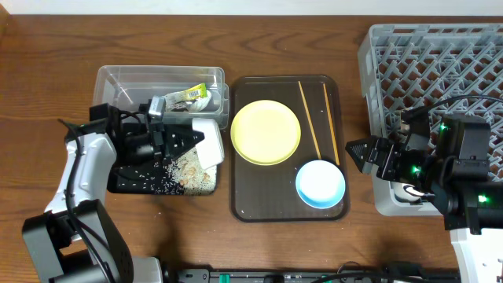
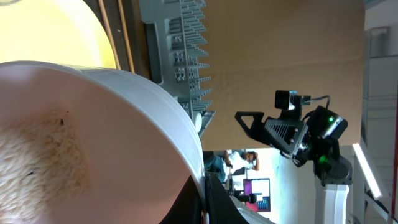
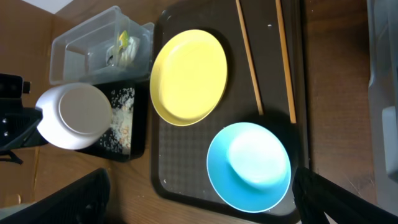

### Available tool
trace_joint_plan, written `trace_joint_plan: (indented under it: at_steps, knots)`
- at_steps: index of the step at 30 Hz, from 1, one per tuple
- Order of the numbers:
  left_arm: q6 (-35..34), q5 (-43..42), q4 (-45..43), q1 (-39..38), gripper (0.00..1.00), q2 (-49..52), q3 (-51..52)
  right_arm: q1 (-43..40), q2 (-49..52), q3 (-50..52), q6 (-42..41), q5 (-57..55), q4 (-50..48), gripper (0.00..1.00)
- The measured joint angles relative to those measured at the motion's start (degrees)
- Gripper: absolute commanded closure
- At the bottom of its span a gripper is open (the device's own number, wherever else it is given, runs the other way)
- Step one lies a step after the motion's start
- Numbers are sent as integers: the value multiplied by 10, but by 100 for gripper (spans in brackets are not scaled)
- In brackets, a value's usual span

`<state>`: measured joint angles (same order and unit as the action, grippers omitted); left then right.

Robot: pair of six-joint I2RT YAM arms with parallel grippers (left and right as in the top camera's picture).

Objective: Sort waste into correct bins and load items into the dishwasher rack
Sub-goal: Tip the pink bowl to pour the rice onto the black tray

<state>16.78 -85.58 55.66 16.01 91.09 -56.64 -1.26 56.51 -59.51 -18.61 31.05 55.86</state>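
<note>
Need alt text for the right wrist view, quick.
A white bowl is tipped over the black tray, rice scattered in it. Beside it, a brown tray carries a yellow plate, a blue bowl and two chopsticks; a clear tub holds a wrapper.

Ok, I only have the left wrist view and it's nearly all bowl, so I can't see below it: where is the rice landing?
Observer: In the black tray. The rice is heaped at its right end, just below the tipped white bowl.
Operator: Is the wrapper binned?
Observer: Yes, the wrapper lies in the clear tub, behind the black tray.
Operator: I see a plate and chopsticks. Is anything else waiting?
Observer: A blue bowl, at the front right corner of the brown tray.
</note>
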Motion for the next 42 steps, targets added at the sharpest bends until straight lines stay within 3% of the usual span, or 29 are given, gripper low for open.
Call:
trace_joint_plan:
  at_steps: [10,14,32,42]
  knots:
    - [2,3,23,46,94,0,0,0,0,0,0,0,0,8]
    - [-7,45,5,52,94,2,1,0,0,0,0,0,1,8]
    - [51,8,106,61,94,26,11,0,0,0,0,-1,2,8]
    - [50,35,60,69,94,27,11,0,0,0,0,-1,2,7]
